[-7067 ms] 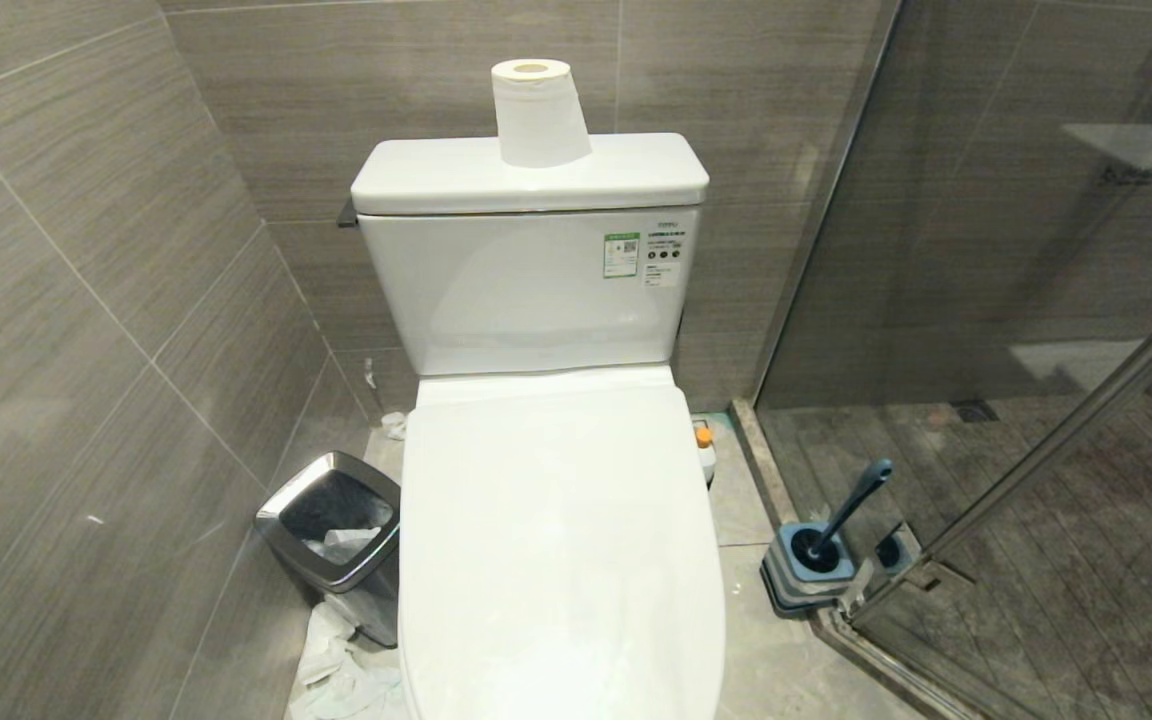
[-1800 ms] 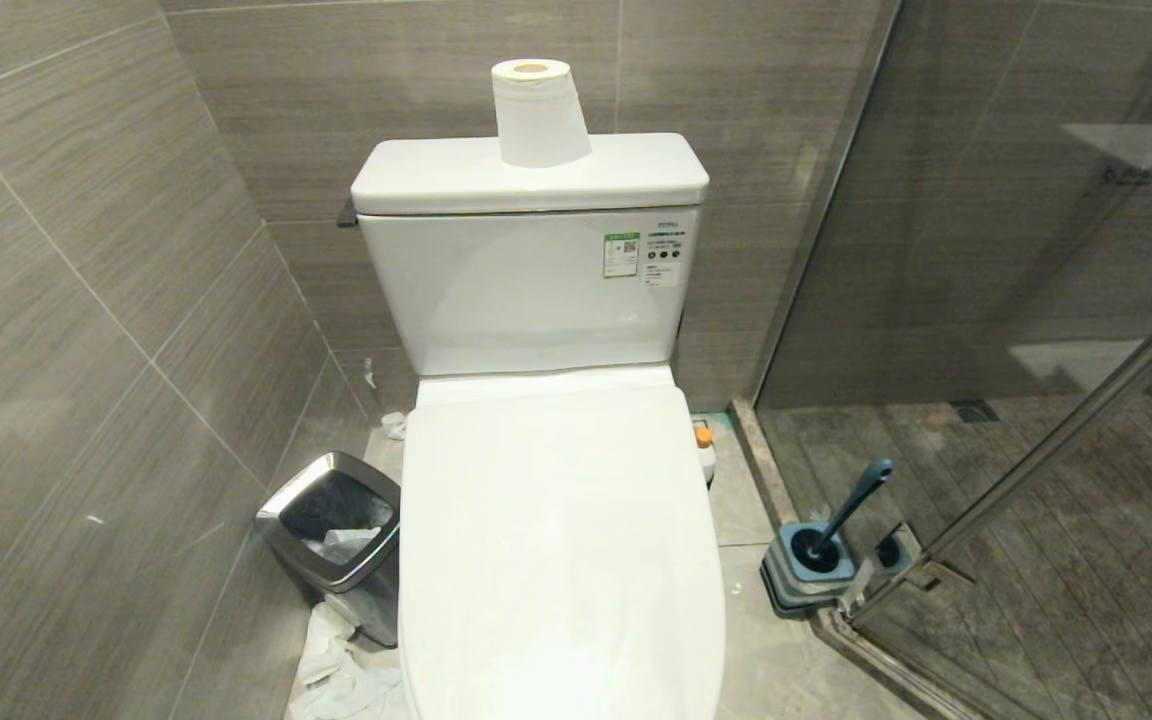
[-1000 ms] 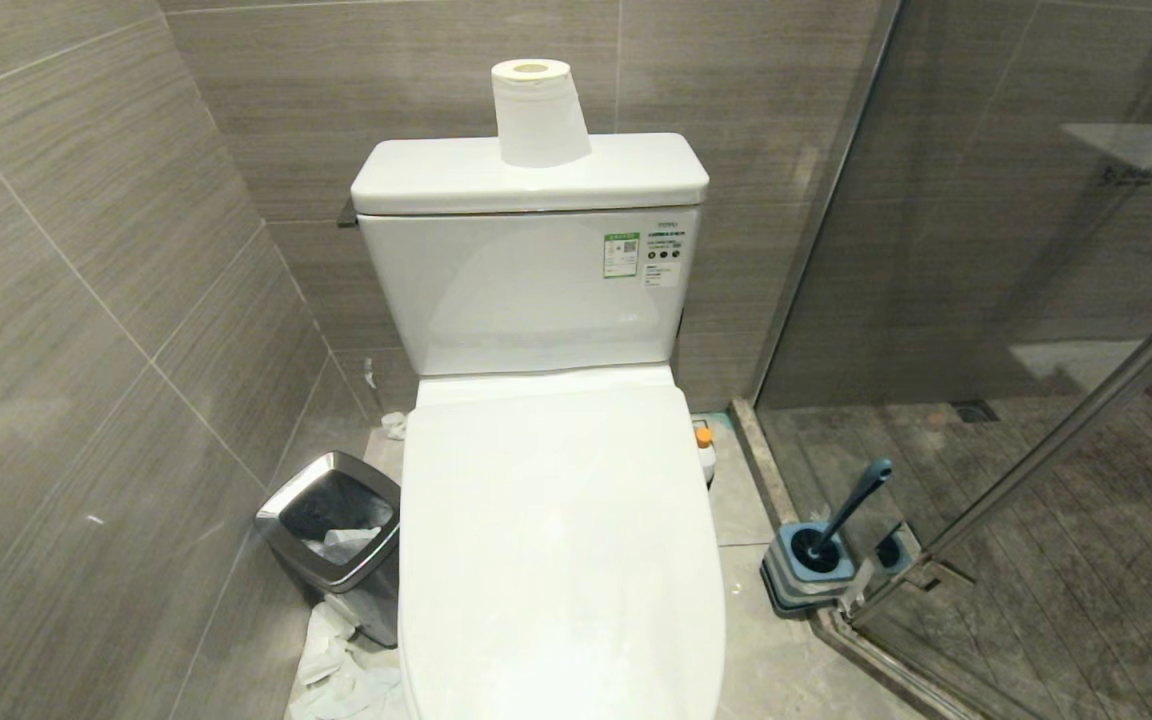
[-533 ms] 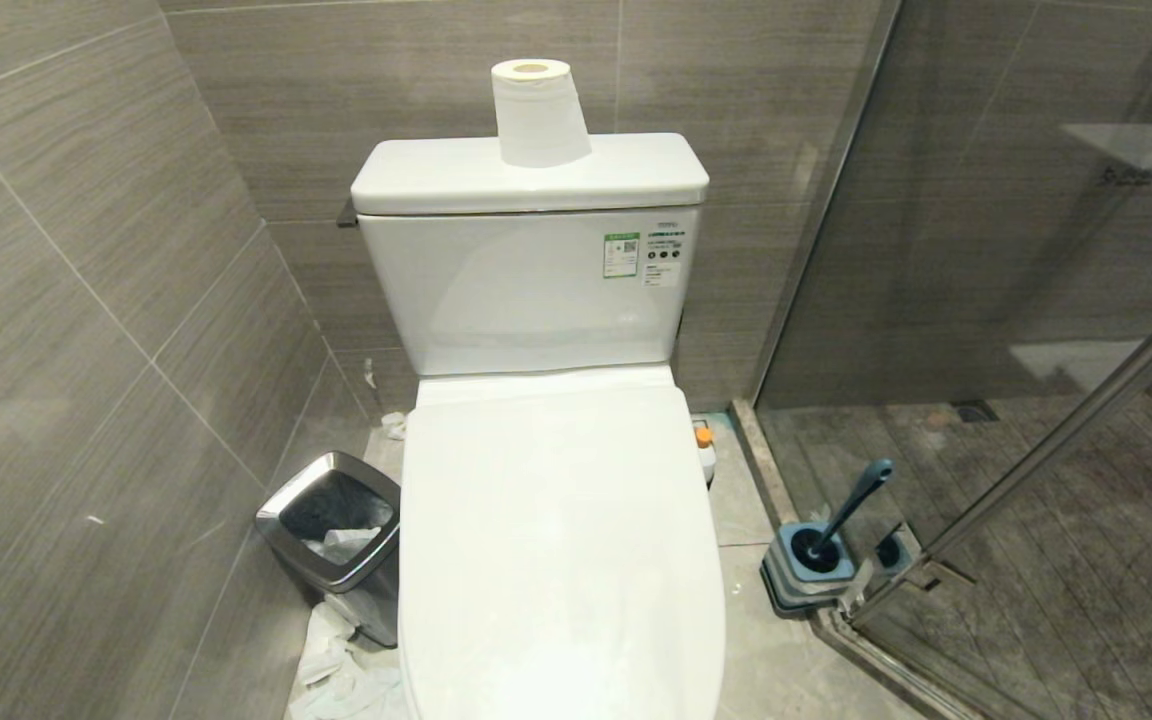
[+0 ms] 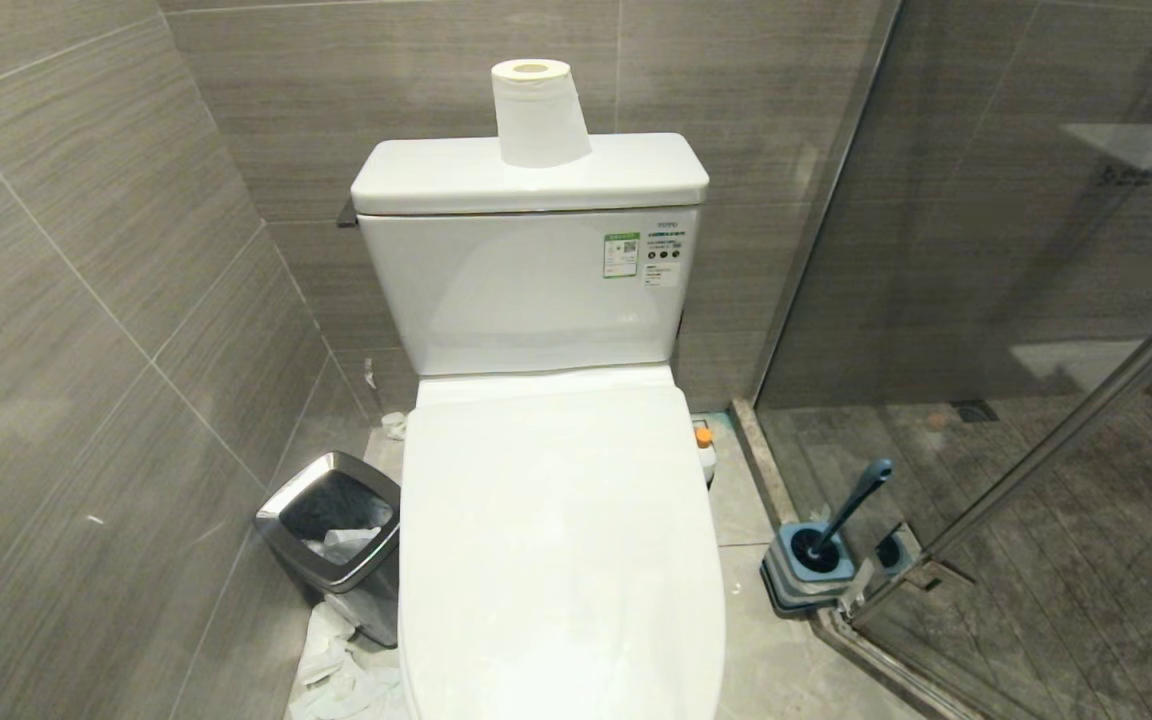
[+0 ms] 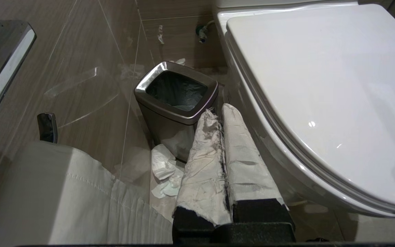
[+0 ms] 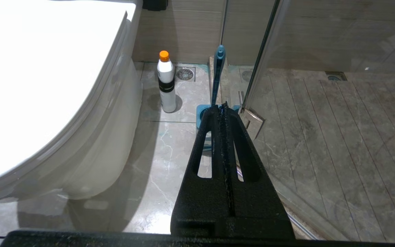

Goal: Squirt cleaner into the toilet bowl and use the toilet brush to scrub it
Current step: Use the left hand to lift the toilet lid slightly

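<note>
The left gripper (image 6: 222, 113) is hanging low beside the toilet, its tape-wrapped fingers (image 6: 204, 161) pressed together and holding nothing. The right gripper (image 7: 222, 108) is likewise sitting with its black fingers (image 7: 233, 151) closed and empty, above the floor (image 7: 170, 151). The toilet bowl (image 5: 556, 540) is lying under its lowered lid. To its right, the toilet brush (image 5: 851, 508) is standing in its holder (image 5: 804, 575). Farther back, the cleaner (image 7: 166, 82) is standing upright on the floor against the toilet's right side.
</note>
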Controlling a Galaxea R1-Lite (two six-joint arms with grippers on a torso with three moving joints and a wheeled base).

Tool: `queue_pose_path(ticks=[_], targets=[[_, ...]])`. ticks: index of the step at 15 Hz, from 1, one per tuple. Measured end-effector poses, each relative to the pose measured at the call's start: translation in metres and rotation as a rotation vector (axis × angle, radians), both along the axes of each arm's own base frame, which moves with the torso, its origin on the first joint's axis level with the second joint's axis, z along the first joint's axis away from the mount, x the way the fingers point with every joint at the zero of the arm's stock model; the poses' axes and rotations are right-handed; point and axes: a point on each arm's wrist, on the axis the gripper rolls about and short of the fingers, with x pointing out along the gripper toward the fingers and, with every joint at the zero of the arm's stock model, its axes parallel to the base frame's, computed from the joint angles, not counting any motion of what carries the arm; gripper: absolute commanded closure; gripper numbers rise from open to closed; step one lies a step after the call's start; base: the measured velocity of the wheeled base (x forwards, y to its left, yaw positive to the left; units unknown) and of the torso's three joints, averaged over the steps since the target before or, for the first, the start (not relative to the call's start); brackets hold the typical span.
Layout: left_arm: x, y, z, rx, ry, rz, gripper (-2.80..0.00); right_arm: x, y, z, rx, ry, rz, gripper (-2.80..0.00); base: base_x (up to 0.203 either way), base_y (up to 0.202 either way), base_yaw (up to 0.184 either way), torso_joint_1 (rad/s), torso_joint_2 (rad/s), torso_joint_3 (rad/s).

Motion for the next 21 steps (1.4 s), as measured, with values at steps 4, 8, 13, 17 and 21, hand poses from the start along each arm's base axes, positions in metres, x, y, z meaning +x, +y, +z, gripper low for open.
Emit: queue_pose_path(ticks=[4,8,13,17,21], targets=[[-0.0001,0.0000,0.0002,0.003,-0.001,0.000,0.00,0.0000,0.0000,0.0000,0.000,0.000,0.000,0.00,0.000,0.000,0.000,0.000,0.00,0.000],[-0.0001,-0.0001,0.0002,0.012,-0.001,-0.003,0.00,0.0000,0.0000,0.0000,0.000,0.000,0.000,0.00,0.000,0.000,0.000,0.000,0.00,0.000],[-0.0001,-0.0003,-0.0002,0.034,0.003,-0.016,0.00,0.0000,0.0000,0.0000,0.000,0.000,0.000,0.00,0.000,0.000,0.000,0.000,0.00,0.000],[-0.0002,-0.0005,0.0002,0.051,0.002,-0.026,0.00,0.0000,0.0000,0.0000,0.000,0.000,0.000,0.00,0.000,0.000,0.000,0.000,0.00,0.000],[-0.0051,-0.0005,0.0081,0.059,0.024,-0.032,0.00,0.0000,0.0000,0.0000,0.000,0.000,0.000,0.00,0.000,0.000,0.000,0.000,0.00,0.000]])
